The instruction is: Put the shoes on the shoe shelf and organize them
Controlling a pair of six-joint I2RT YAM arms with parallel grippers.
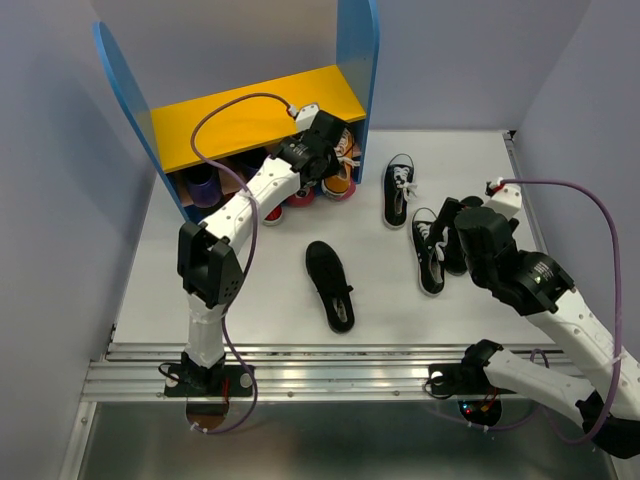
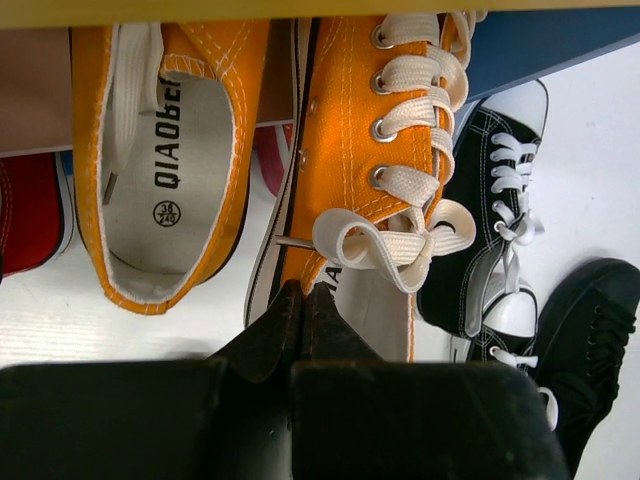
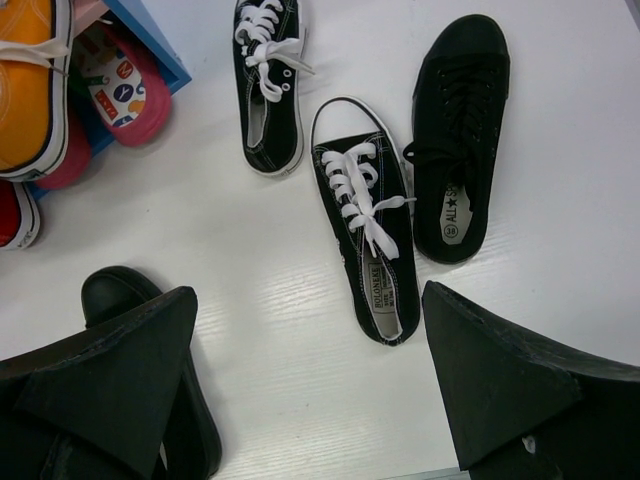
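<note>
Two orange sneakers [image 1: 343,172] on the lower board of the shelf [image 1: 255,120] are largely covered in the overhead view by the left arm and the yellow top board. Only a heel and laces show just past the left gripper [image 1: 333,152], whose fingers cannot be made out from up here. One all-black shoe [image 1: 457,248] is mostly hidden under the right arm, right beside the right gripper [image 1: 452,212]. The other lies in the open on the table [image 1: 250,290], well to that gripper's left. Both black canvas sneakers [image 1: 398,190] lie close by the right gripper.

From the left wrist, the left gripper's fingers [image 2: 270,340] are pressed together. Their tips meet against the side of one orange sneaker near its heel, just under its bow. Whether any canvas is pinched between them cannot be told. The other orange sneaker sits just left of the tips, its toe cut off. A red shoe [image 2: 30,215] is only a sliver at the left edge.

From the right wrist, the right gripper's fingers [image 3: 110,370] stand wide apart above the table, holding and touching nothing. One canvas sneaker lies ahead between them, its mate farther ahead to the left, and an all-black shoe is just to its right. The toe and a long stretch of the side of the second all-black shoe show behind the left finger. An orange sneaker and a pink shoe [image 3: 120,90] are cropped at the far left corner.
</note>
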